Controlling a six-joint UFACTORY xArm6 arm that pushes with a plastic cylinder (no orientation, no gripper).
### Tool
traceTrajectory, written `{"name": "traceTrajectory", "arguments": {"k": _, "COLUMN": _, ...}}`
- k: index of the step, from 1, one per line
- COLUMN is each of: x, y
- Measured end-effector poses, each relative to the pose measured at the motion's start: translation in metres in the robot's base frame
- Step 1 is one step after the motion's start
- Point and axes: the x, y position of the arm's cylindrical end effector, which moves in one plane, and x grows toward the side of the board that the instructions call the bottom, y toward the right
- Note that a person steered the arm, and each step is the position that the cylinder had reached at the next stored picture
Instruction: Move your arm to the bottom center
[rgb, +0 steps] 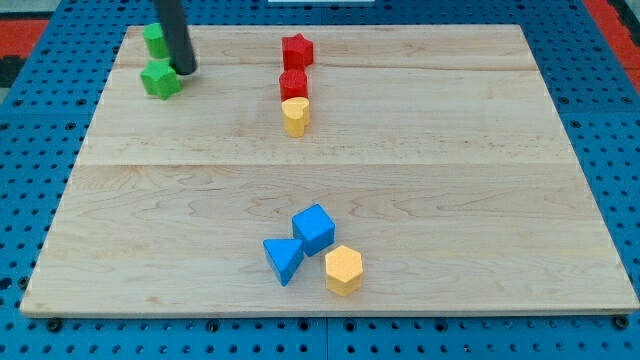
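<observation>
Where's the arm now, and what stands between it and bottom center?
My tip at top left, beside green star block. Bottom center not reached. Blue cube, blue triangular block, yellow hexagonal block clustered there.

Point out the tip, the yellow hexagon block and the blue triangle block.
my tip (186, 71), camera view, rod's very end.
yellow hexagon block (343, 267), camera view, top face.
blue triangle block (283, 256), camera view, top face.

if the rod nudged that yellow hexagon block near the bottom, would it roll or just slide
Likely slide: the yellow hexagon block lies on a flat face on the smooth board. Pushed leftward, it would probably shove the blue cube that seems to touch it.
</observation>
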Motion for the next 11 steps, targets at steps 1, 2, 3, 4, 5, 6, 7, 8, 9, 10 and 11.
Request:
{"name": "traceTrajectory", "arguments": {"k": 1, "x": 0.0, "y": -0.008}}
{"name": "traceTrajectory", "arguments": {"k": 2, "x": 0.0, "y": 0.029}}
{"name": "traceTrajectory", "arguments": {"k": 3, "x": 0.007, "y": 0.064}}
{"name": "traceTrajectory", "arguments": {"k": 4, "x": 0.025, "y": 0.054}}
{"name": "traceTrajectory", "arguments": {"k": 5, "x": 0.033, "y": 0.049}}
{"name": "traceTrajectory", "arguments": {"k": 6, "x": 0.092, "y": 0.086}}
{"name": "traceTrajectory", "arguments": {"k": 7, "x": 0.172, "y": 0.088}}
{"name": "traceTrajectory", "arguments": {"k": 8, "x": 0.249, "y": 0.088}}
{"name": "traceTrajectory", "arguments": {"k": 9, "x": 0.325, "y": 0.089}}
{"name": "traceTrajectory", "arguments": {"k": 10, "x": 0.335, "y": 0.095}}
{"name": "traceTrajectory", "arguments": {"k": 11, "x": 0.336, "y": 0.196}}
